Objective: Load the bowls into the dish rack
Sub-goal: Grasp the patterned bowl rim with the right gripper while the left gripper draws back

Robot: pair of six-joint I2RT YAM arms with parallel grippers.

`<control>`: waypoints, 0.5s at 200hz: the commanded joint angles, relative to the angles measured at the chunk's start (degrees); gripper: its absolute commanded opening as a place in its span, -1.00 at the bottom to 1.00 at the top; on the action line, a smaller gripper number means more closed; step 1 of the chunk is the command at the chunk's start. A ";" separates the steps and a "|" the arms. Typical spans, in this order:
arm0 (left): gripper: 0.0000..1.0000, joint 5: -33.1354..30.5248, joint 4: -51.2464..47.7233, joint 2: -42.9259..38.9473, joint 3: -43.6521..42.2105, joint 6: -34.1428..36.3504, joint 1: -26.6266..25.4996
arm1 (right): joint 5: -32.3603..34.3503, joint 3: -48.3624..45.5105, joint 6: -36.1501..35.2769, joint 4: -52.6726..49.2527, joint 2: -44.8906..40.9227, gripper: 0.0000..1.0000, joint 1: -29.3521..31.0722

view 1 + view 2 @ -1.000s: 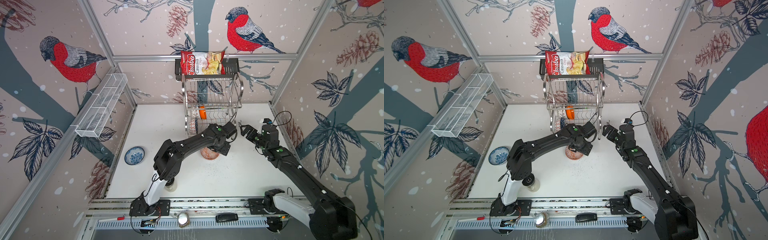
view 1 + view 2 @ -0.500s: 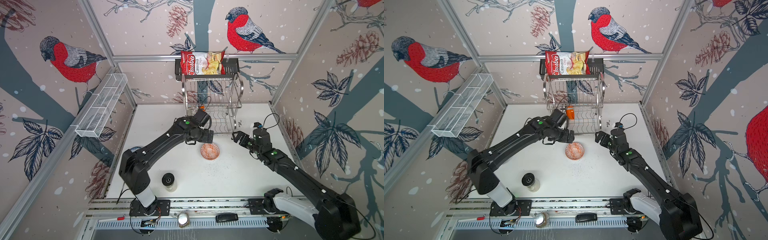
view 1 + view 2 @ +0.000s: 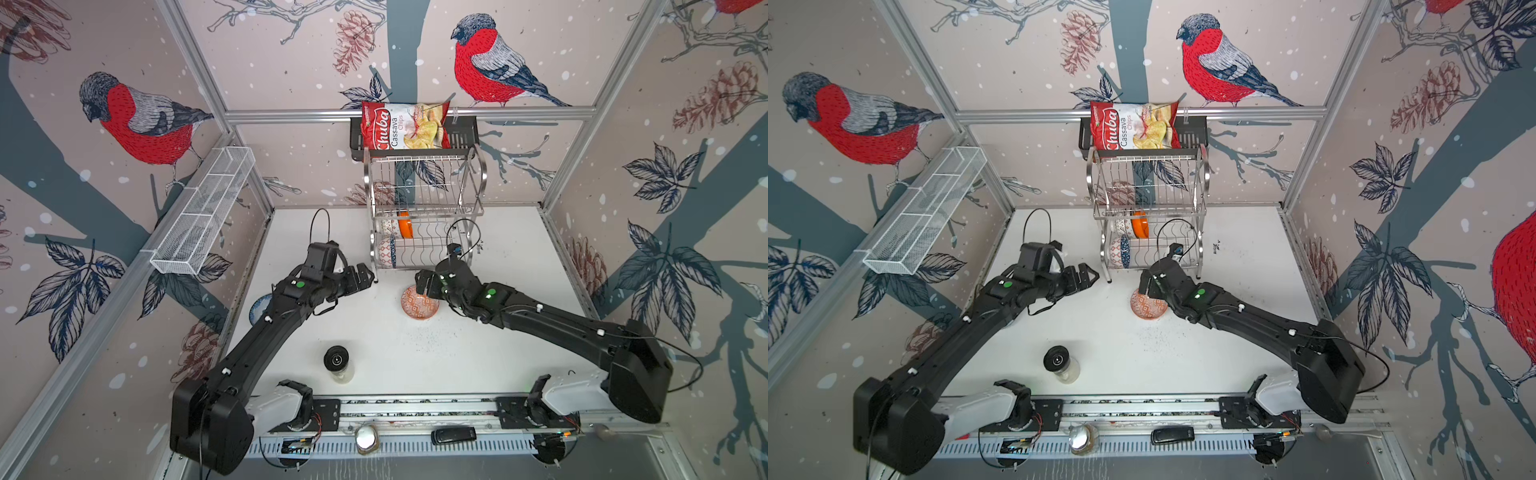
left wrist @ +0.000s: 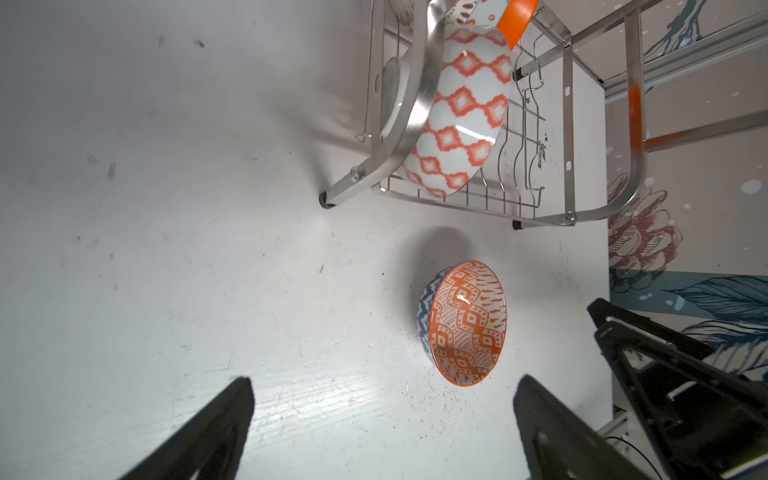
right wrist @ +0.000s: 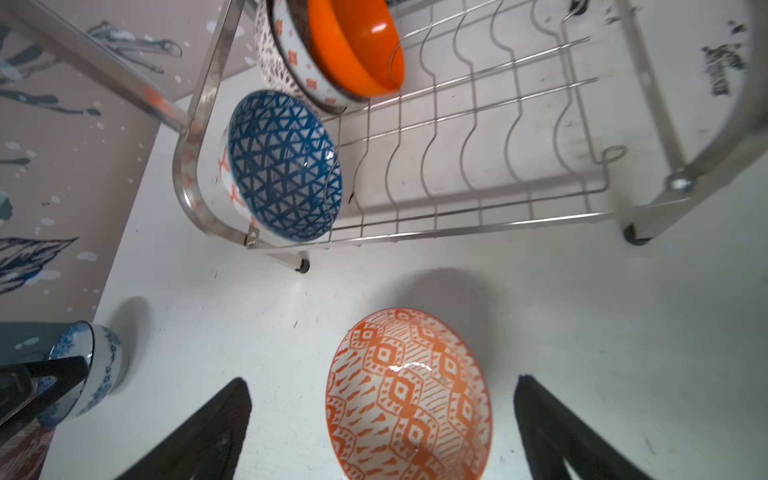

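**Loading of bowls, partly complete.** At the left edge of the table (image 3: pixel 511 270) the blue-white floral bowl (image 3: pixel 257 309) stands upright, partly hidden by the left arm (image 3: pixel 266 332). The left jaws stand wide and empty near the rack's near-left leg. The dish rack (image 3: pixel 424 195), far centre, carries the blue triangle bowl (image 5: pixel 284 166) on edge at the left end of its lower tier, with the plain orange bowl (image 5: pixel 357 54) farther back. The red-orange bowl (image 3: pixel 419 305) sits upright on the table just in front of the rack. The right jaws hang wide above it and hold nothing. Judged step: pickup of this bowl. The next move calls for lowering the jaws across the rim and closing, then tipping the bowl into a free slot to the right.
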 commanded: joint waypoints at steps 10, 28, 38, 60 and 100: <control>0.95 7.33 8.51 -3.18 -5.28 -2.97 1.94 | 2.93 7.04 3.43 -5.95 7.67 0.99 3.81; 0.95 9.35 12.81 -4.93 -9.64 -7.72 1.94 | 2.65 11.63 5.41 -9.48 12.80 1.00 5.49; 0.95 10.98 15.86 -5.89 -12.30 -9.16 1.94 | 3.13 13.79 5.52 -10.98 15.27 0.99 6.53; 0.95 11.32 15.19 -6.41 -14.54 -8.18 1.94 | 3.03 17.67 7.13 -14.74 19.83 0.99 7.15; 0.95 11.75 18.50 -6.61 -17.85 -9.98 2.85 | -0.01 18.57 7.23 -13.95 24.22 0.82 6.80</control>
